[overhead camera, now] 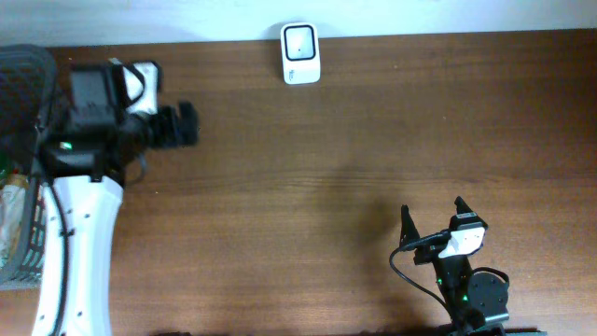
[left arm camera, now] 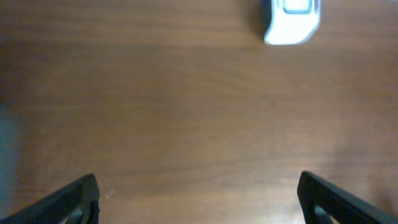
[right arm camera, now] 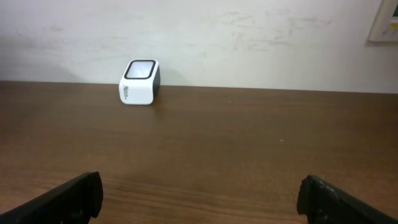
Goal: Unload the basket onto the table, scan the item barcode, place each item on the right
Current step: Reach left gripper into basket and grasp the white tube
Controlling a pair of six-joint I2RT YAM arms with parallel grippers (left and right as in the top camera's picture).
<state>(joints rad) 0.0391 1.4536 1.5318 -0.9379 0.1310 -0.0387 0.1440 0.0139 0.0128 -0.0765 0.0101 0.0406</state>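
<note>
A white barcode scanner (overhead camera: 300, 53) with a dark window stands at the table's far edge, against the wall. It also shows in the left wrist view, scanner (left arm camera: 291, 22), and in the right wrist view, scanner (right arm camera: 140, 81). My left gripper (overhead camera: 189, 124) hovers at the far left, pointing right, open and empty (left arm camera: 199, 193). Near the front edge on the right, my right gripper (overhead camera: 433, 207) faces the scanner, jaws wide with nothing between them (right arm camera: 200, 196). The item is not clearly in view; packaged things lie in a basket (overhead camera: 28, 70) at the left.
The dark mesh basket sits at the table's left edge, partly under the left arm (overhead camera: 79, 243). Brown wooden tabletop (overhead camera: 308, 177) stretches between both grippers and the scanner. A pale wall (right arm camera: 249, 37) rises behind the table.
</note>
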